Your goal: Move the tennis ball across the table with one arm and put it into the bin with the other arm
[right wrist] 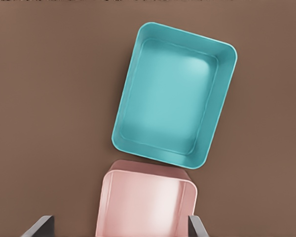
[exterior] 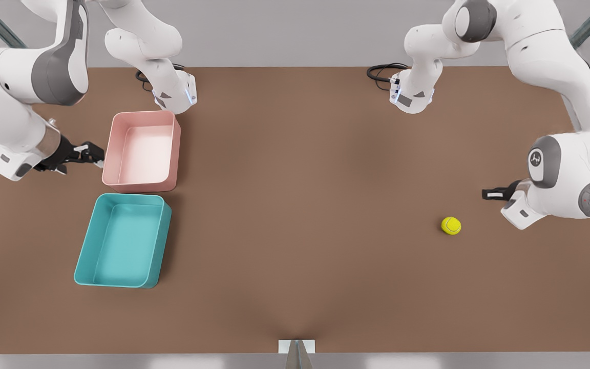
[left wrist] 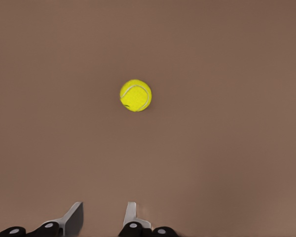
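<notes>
The tennis ball [exterior: 450, 225] lies free on the brown table [exterior: 300, 205] toward the front view's right; in the left wrist view the ball [left wrist: 135, 95] rests some way ahead of the fingertips. My left gripper [exterior: 489, 193] [left wrist: 102, 218] hovers a short way beyond the ball, open and holding nothing. The teal bin [exterior: 121, 241] [right wrist: 173, 96] stands with nothing in it at the front view's left. My right gripper [exterior: 96, 154] [right wrist: 118, 228] waits beside the pink tray, open wide, with nothing in it.
A pink tray [exterior: 143, 149] [right wrist: 147, 205] stands right behind the teal bin, almost touching it. Black cables [exterior: 383, 70] lie at the table's far edge near the arm bases. Bare brown tabletop stretches between the trays and the ball.
</notes>
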You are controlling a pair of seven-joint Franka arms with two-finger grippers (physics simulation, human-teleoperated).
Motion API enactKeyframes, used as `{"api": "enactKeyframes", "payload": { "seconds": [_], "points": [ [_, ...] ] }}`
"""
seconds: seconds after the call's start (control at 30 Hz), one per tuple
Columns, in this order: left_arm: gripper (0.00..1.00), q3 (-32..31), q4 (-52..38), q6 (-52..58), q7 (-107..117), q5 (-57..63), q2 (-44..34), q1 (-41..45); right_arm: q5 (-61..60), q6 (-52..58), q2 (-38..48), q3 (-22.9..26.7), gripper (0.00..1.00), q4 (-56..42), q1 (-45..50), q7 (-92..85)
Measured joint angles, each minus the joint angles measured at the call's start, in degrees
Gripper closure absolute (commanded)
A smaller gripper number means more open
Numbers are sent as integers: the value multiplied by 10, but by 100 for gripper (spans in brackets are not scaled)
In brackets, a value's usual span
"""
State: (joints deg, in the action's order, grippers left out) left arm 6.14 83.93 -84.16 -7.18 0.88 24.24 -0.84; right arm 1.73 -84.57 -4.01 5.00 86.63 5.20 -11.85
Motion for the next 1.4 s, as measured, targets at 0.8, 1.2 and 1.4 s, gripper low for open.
{"api": "enactKeyframes", "payload": {
  "seconds": [0.8,1.2,1.4],
  "points": [
    [79,9,211,-456,-791,58,67,-47,2,7,-11,-4,0,-10,3,-1],
    [79,8,219,-437,-875,85,94,-36,1,7,-18,-4,0,-9,3,-1],
    [79,-5,220,-444,-875,65,107,1,2,8,-19,-4,0,-9,3,-2]
  ]
}}
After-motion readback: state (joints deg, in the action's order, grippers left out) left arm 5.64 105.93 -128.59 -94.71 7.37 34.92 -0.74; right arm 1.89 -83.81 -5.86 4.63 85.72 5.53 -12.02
